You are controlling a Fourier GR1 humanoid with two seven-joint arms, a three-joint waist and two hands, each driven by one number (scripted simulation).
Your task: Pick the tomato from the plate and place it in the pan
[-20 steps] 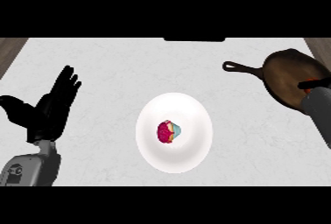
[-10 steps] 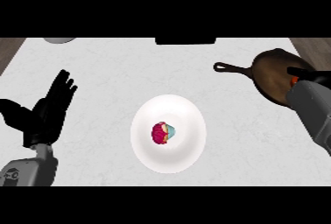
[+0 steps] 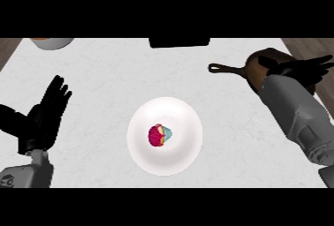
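- Pan (image 3: 256,66), at 2 o'clock on the table (image 3: 104,75), is mostly hidden under the right hand (image 3: 305,67) and its grey forearm; its handle points toward 9 o'clock.
- Right hand: fingers spread wide over the pan, holding nothing.
- Bowl (image 3: 52,42) at 11 o'clock and a dark object (image 3: 179,42) at 12 are cut off.
- Tomato (image 3: 157,135) lies on the plate (image 3: 183,114) at centre, long axis running 12 to 6, with a pale patch facing 3.
- Left hand (image 3: 42,117) rests at 9 o'clock, fingers straight, empty.

The left hand (image 3: 40,119) rests open at the left edge, fingers up; the right forearm (image 3: 297,114) angles far right, the right hand (image 3: 301,68) with fingers spread.
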